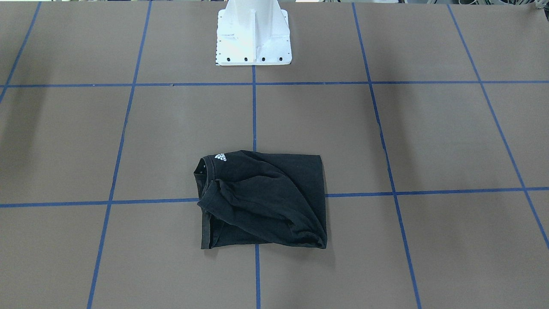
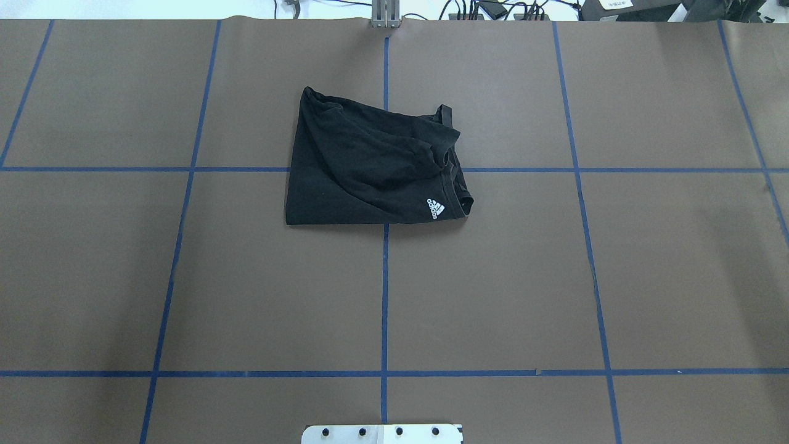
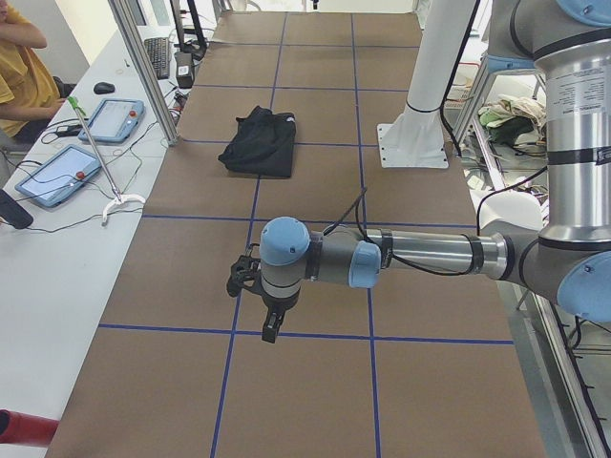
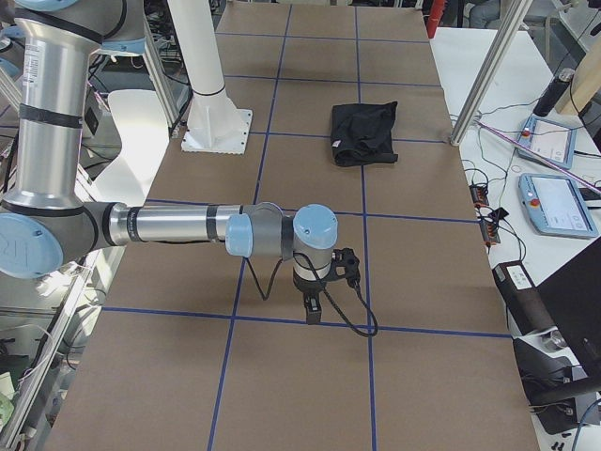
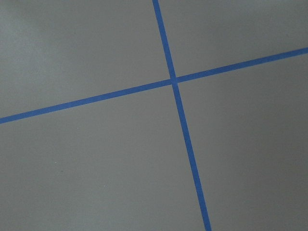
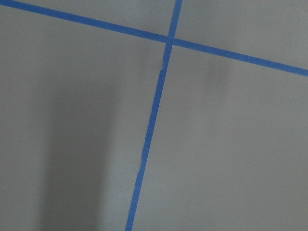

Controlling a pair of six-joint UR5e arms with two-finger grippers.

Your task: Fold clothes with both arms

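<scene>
Cameras in front and overhead show me only the folded black T-shirt (image 1: 261,201) on the surface (image 1: 429,137), the left side view adds my left hand (image 3: 271,329), the right side view my right hand (image 4: 313,308), both well apart from it, and whether they are clenched I cannot tell.

1. The T-shirt (image 1: 261,197) is plain black, with a small white three-stripe logo (image 1: 220,157) by its collar.
2. The table (image 1: 429,141) is a flat matt brown, crossed by blue tape lines (image 1: 254,111) that form a grid of large squares.
3. The pedestal (image 1: 253,38) is white, with dark bolt heads along its base edge.
4. The left arm (image 3: 430,256) is silver-grey tube with light-blue joint caps (image 3: 284,240) and black cables. The right arm (image 4: 169,225) has the same colours.
5. The left gripper (image 3: 270,327) and the right gripper (image 4: 313,308) are black.
6. The tablets (image 3: 57,175) have pale blue-grey screens and red buttons.
7. A person's top (image 3: 17,81) is mustard yellow.
</scene>
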